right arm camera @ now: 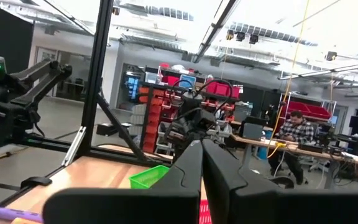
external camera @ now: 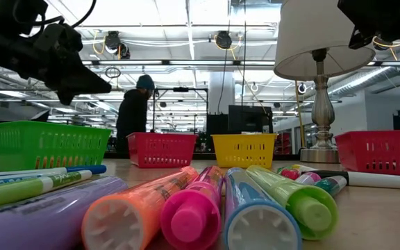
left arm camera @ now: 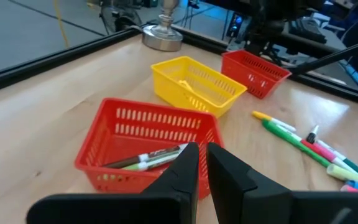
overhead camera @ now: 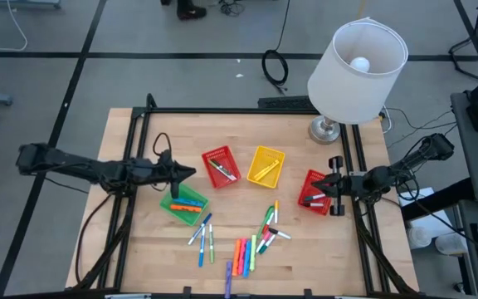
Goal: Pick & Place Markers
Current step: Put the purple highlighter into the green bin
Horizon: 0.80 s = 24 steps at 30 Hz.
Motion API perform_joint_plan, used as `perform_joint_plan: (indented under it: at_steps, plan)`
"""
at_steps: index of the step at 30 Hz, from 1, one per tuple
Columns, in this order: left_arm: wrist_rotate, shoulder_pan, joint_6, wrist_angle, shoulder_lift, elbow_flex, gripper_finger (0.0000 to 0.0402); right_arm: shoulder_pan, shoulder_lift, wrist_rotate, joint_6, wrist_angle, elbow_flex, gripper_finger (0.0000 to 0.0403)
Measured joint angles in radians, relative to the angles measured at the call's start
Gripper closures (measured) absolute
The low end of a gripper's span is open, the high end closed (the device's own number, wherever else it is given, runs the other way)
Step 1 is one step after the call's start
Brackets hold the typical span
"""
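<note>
Above the gap between the green basket (overhead camera: 182, 204) and the middle red basket (overhead camera: 221, 167), our left pincer (overhead camera: 187, 173) hangs with its jaws nearly together and nothing that we can see between them. Our right pincer (overhead camera: 320, 188) waits over the far red basket (overhead camera: 314, 192) at the counter's (overhead camera: 131, 249) right side, jaws pressed together and empty as far as we can tell. We judge that we are between drops: some markers already lie in the green basket and in the middle red one, and the yellow basket (overhead camera: 265, 166) holds something yellow, while most of the loose markers (overhead camera: 243, 256) lie on the near half of the counter, several side by side, others scattered just beside them. Next we would need to spread the left jaws, swing back toward that loose cluster, choose one marker lying clear of its neighbours, and come down across its barrel.
</note>
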Motion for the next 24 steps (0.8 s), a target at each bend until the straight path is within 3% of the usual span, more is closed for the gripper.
perform_joint_plan:
  at_steps: [8,12,17,24]
  plan:
    - [0.001,-0.083,-0.011,0.151,0.098,0.013,0.0366,0.0,0.0,0.0,-0.032,0.011,0.0,0.0403]
    - [0.001,-0.14,-0.021,0.131,0.16,0.076,0.0366,0.0,0.0,0.0,-0.019,0.013,0.0,0.0403]
    - [0.0,-0.249,-0.061,0.0,0.323,0.237,0.0366,0.0,0.0,0.0,-0.017,0.026,0.001,0.0403]
    - [0.008,-0.424,-0.016,-0.122,0.651,0.534,0.0366,0.0,0.0,0.0,-0.01,0.022,0.001,0.0403]
